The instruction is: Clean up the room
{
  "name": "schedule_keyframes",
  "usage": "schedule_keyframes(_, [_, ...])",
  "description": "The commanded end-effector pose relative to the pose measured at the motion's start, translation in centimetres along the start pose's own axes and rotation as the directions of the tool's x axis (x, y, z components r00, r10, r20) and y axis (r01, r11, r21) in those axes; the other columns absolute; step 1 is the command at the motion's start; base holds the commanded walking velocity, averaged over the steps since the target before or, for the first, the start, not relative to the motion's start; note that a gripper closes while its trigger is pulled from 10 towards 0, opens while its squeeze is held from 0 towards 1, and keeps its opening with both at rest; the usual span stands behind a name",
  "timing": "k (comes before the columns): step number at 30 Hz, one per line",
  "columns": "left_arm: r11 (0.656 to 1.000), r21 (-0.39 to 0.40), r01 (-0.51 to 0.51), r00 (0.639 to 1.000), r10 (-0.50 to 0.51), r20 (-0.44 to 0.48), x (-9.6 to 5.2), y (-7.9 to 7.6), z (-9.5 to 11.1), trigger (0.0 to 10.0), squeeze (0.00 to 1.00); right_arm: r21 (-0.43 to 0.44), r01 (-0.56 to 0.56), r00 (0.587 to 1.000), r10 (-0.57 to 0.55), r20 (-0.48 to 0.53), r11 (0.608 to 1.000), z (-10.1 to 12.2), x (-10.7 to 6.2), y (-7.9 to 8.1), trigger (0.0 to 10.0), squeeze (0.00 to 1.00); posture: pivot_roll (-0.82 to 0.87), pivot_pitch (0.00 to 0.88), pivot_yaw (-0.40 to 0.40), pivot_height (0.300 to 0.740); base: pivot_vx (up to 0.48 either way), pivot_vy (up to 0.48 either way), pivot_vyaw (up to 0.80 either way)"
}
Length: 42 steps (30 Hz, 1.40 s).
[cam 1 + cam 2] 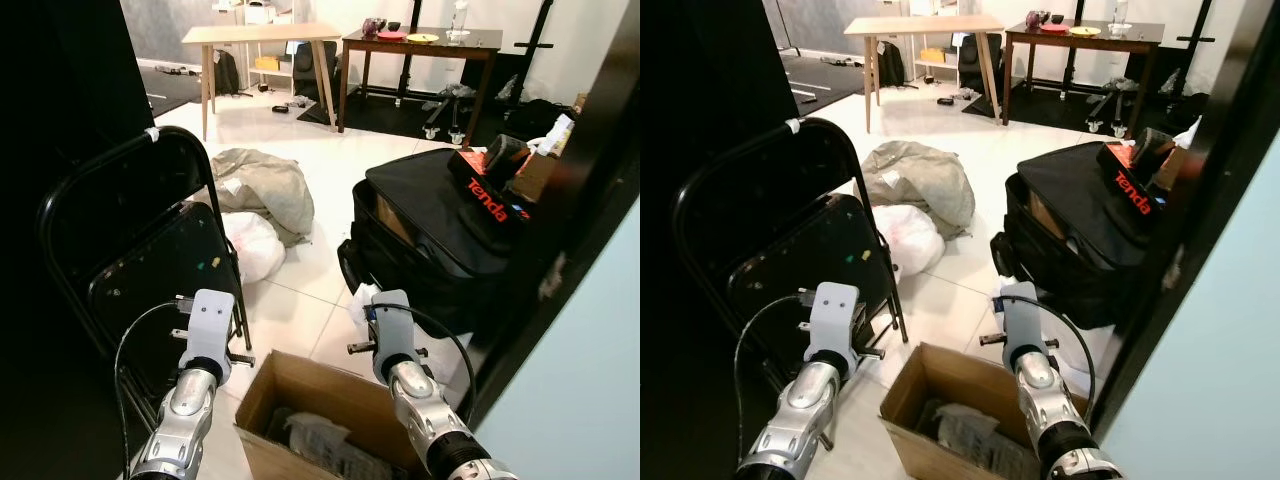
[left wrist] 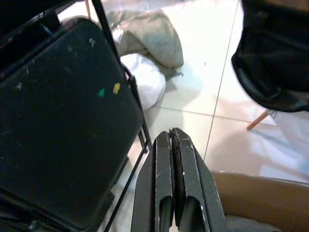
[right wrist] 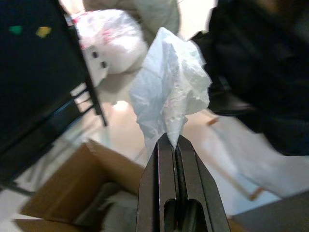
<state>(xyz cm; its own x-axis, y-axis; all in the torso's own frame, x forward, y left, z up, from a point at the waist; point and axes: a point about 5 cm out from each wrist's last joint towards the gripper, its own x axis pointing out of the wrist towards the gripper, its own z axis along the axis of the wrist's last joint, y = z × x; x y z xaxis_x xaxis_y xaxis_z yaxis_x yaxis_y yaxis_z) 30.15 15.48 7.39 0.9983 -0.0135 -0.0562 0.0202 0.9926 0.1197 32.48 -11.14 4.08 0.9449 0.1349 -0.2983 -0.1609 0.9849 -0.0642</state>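
Above the cardboard box (image 1: 300, 385), the right gripper (image 3: 173, 139) pinched a crumpled white tissue (image 3: 171, 92), perhaps a thin bag. The left gripper (image 2: 171, 134) hung closed and empty beside the black folding chair (image 1: 150, 260).

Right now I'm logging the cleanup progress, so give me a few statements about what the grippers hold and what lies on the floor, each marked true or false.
1. The right gripper is shut on a crumpled white tissue. True.
2. The left gripper holds a piece of trash. False: its jaws are shut on nothing.
3. The cardboard box below the grippers is empty. False: crumpled trash already lies in it.
4. A white plastic bag lies on the floor beside the black folding chair. True.
5. The black suitcase stands upright and zipped. False: it lies flat with its lid partly open.
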Motion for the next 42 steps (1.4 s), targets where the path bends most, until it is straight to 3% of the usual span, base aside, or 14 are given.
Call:
schedule_keyframes(1, [1.0, -0.001, 0.01, 1.0, -0.01, -0.03, -0.3, 0.0, -0.7, 10.0, 0.0, -0.001, -0.005, 1.0, 0.005, -0.022, 1.0, -0.4, -0.1, 0.1, 10.0, 0.0, 0.06, 0.041, 0.003, 0.74, 0.0, 0.0, 0.0])
schedule_keyframes(25, [0.996, 0.03, 0.079, 0.993, -0.076, -0.092, -0.6, -0.6, -1.6, 10.0, 0.0, -0.023, -0.007, 0.998, 0.006, -0.061, 1.0, -0.6, 0.0, -0.1, 10.0, 0.0, 0.05, 0.052, -0.002, 0.74, 0.0, -0.1, 0.0])
schedule_keyframes(32, [0.99, 0.093, 0.109, 0.99, -0.1, -0.094, -0.5, -0.2, -1.7, 10.0, 0.0, -0.057, -0.02, 0.996, 0.015, -0.083, 0.998, -0.2, 0.4, -0.1, 10.0, 0.0, 0.05, 0.056, -0.006, 0.74, 0.0, 0.0, 0.0])
schedule_keyframes(33, [0.978, 0.155, 0.143, 0.987, -0.129, -0.093, -0.5, 0.0, -1.6, 10.0, 0.0, -0.092, -0.046, 0.993, 0.035, -0.113, 0.995, -0.3, 0.5, 0.0, 10.0, 0.0, 0.05, 0.061, -0.007, 0.74, 0.0, 0.0, 0.0])
schedule_keyframes(34, [0.978, 0.155, 0.143, 0.987, -0.129, -0.093, -0.5, 0.0, -1.6, 10.0, 0.0, -0.092, -0.046, 0.993, 0.035, -0.113, 0.995, -0.3, 0.5, 0.0, 10.0, 0.0, 0.05, 0.061, -0.007, 0.74, 0.0, 0.0, 0.0])
schedule_keyframes(35, [0.958, 0.223, 0.181, 0.982, -0.162, -0.098, -0.4, 0.3, -1.7, 10.0, 0.0, -0.13, -0.083, 0.987, 0.064, -0.148, 0.988, -0.6, 0.5, 0.3, 10.0, 0.0, 0.05, 0.068, -0.008, 0.74, 0.0, 0.0, 0.0])
schedule_keyframes(36, [0.958, 0.223, 0.181, 0.982, -0.162, -0.098, -0.4, 0.3, -1.7, 10.0, 0.0, -0.13, -0.083, 0.987, 0.064, -0.148, 0.988, -0.6, 0.5, 0.3, 10.0, 0.0, 0.05, 0.068, -0.008, 0.74, 0.0, 0.0, 0.0])
schedule_keyframes(38, [0.896, 0.355, 0.267, 0.963, -0.241, -0.117, -0.3, 0.8, -1.7, 10.0, 0.0, -0.21, -0.157, 0.969, 0.11, -0.221, 0.965, -0.9, 0.6, 0.6, 10.0, 0.0, 0.05, 0.085, -0.011, 0.74, 0.0, 0.0, 0.0])
schedule_keyframes(40, [0.896, 0.355, 0.267, 0.963, -0.241, -0.117, -0.3, 0.8, -1.7, 10.0, 0.0, -0.21, -0.157, 0.969, 0.11, -0.221, 0.965, -0.9, 0.6, 0.6, 10.0, 0.0, 0.05, 0.085, -0.011, 0.74, 0.0, 0.0, 0.0])
schedule_keyframes(42, [0.83, 0.454, 0.326, 0.945, -0.298, -0.134, -0.1, 1.7, -1.4, 10.0, 0.0, -0.266, -0.176, 0.962, 0.108, -0.251, 0.948, -0.5, 1.0, 0.4, 10.0, 0.0, 0.06, 0.139, -0.022, 0.74, 0.0, 0.0, 0.0])
